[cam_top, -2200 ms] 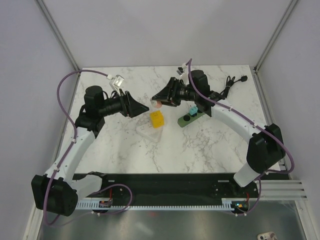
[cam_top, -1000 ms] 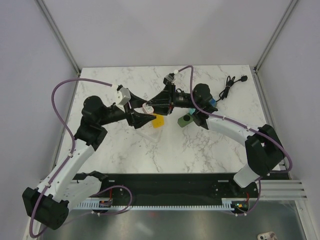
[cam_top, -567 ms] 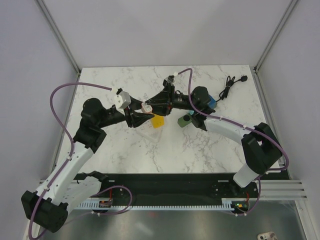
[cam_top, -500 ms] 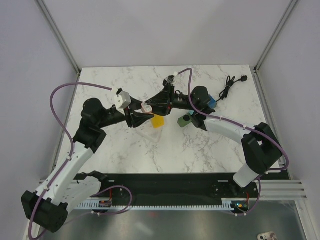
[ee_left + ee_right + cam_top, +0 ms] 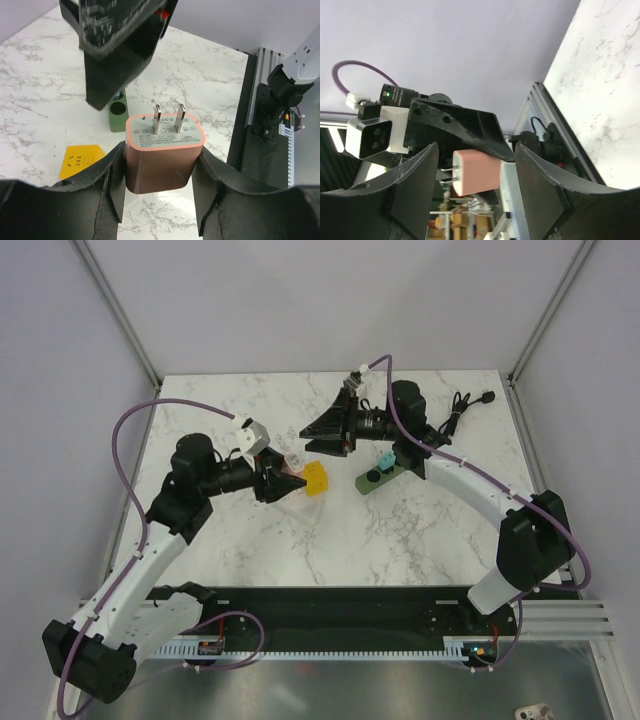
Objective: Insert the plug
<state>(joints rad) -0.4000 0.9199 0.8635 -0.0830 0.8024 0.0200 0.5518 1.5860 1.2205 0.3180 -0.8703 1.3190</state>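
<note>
Your left gripper (image 5: 159, 167) pinches the rose-pink rectangular plastic charger plug (image 5: 165, 150) between its fingers, with the two metal prongs sticking out past the fingertips. The flat yellow plastic socket block (image 5: 82, 160) lies on the marble just right of those fingers, and the green power strip (image 5: 118, 112) lies beyond them. Your right gripper (image 5: 308, 440) has its fingers spread and holds nothing, facing the prongs.

- Marble table (image 5: 420, 540): white top, grey veins.
- Black cord (image 5: 458, 408): lies loosely bunched at the table's far right corner, its plug end nearest the right edge.
- Grey walls (image 5: 320, 300): behind the table and on both sides.
- Metal posts (image 5: 113, 305): rise from the table's far corners.
- Slotted rail (image 5: 585, 617): just off the table's near right corner.
</note>
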